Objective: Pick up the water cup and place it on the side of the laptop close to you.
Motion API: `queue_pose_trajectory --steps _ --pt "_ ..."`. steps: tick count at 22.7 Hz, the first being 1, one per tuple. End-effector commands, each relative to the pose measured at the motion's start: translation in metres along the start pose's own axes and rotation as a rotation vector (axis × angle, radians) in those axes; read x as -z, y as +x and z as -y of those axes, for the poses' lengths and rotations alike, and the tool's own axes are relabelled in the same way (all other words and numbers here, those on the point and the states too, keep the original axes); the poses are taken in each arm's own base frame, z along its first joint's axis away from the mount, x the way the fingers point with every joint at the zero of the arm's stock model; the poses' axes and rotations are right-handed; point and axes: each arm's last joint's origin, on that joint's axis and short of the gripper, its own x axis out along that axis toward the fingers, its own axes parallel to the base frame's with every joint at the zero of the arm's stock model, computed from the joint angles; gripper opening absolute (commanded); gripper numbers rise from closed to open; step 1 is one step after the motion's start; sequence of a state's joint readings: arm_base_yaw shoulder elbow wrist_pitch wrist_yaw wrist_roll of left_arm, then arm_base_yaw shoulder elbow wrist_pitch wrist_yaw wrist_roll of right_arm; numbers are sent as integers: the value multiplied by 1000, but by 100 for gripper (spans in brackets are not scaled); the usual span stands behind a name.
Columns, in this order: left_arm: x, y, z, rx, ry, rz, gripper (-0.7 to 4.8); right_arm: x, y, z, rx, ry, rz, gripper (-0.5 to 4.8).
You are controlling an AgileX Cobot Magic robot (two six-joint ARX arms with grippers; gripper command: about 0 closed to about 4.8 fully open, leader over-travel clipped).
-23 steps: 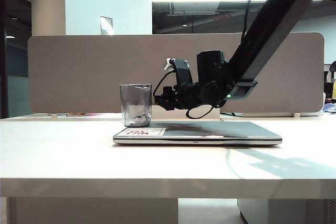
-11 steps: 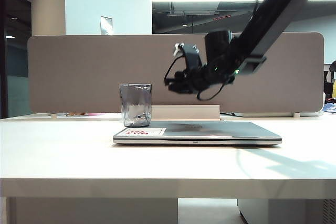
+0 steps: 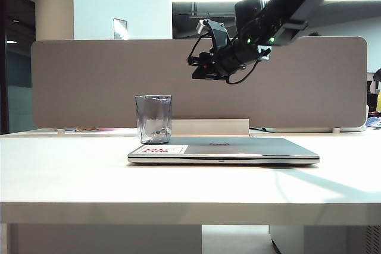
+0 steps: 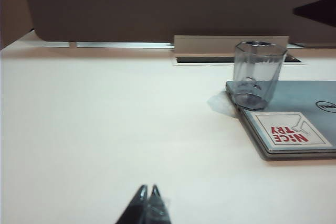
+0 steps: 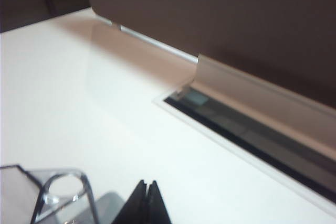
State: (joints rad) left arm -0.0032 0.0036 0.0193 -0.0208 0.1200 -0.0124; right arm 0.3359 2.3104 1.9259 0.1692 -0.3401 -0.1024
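Note:
The water cup [image 3: 153, 119], smoky and transparent, stands upright at the back left corner of the closed silver laptop [image 3: 238, 149], behind its white sticker [image 3: 165, 149]. My right gripper [image 3: 196, 71] hangs high above the laptop, up and to the right of the cup, shut and empty. In the right wrist view its tips [image 5: 146, 183] meet, with the cup's rim below them. The left wrist view shows the cup [image 4: 258, 74] on the laptop's [image 4: 299, 114] corner and my left gripper [image 4: 147, 188] shut, empty, well above bare table far from both.
A grey partition panel [image 3: 89, 81] runs along the table's back. A cable slot with a raised flap [image 5: 247, 124] lies behind the laptop. A small crumpled white scrap [image 4: 219, 103] lies by the laptop's corner. The table's front edge [image 3: 178, 209] is near the camera.
My right gripper has let go beside the cup, shut its jaws, and risen up and to the right. The cup stays put on the laptop.

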Motion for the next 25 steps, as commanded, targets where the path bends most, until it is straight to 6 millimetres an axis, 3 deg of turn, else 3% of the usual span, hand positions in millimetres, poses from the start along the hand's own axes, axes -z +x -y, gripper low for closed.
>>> queue_pose_trajectory --steps 1,7,11,16,19,25 --pt "-3 1 0 -9 11 57 -6 -18 -14 -5 -14 16 -54 -1" --pt "-5 10 -1 -9 -3 34 -6 -47 -44 -15 -102 60 -150 -2" --pt "-27 26 -3 -9 -3 8 -6 -63 -63 -25 -165 84 -193 -2" --pt "-67 81 -9 0 -10 -61 -6 -63 -75 -30 -175 128 -297 -2" --pt "-87 132 -13 34 -21 -124 -6 -61 -80 -32 -184 150 -348 -2" --pt "-93 196 -18 97 -34 -187 -6 -63 -84 -33 -202 162 -362 -2"
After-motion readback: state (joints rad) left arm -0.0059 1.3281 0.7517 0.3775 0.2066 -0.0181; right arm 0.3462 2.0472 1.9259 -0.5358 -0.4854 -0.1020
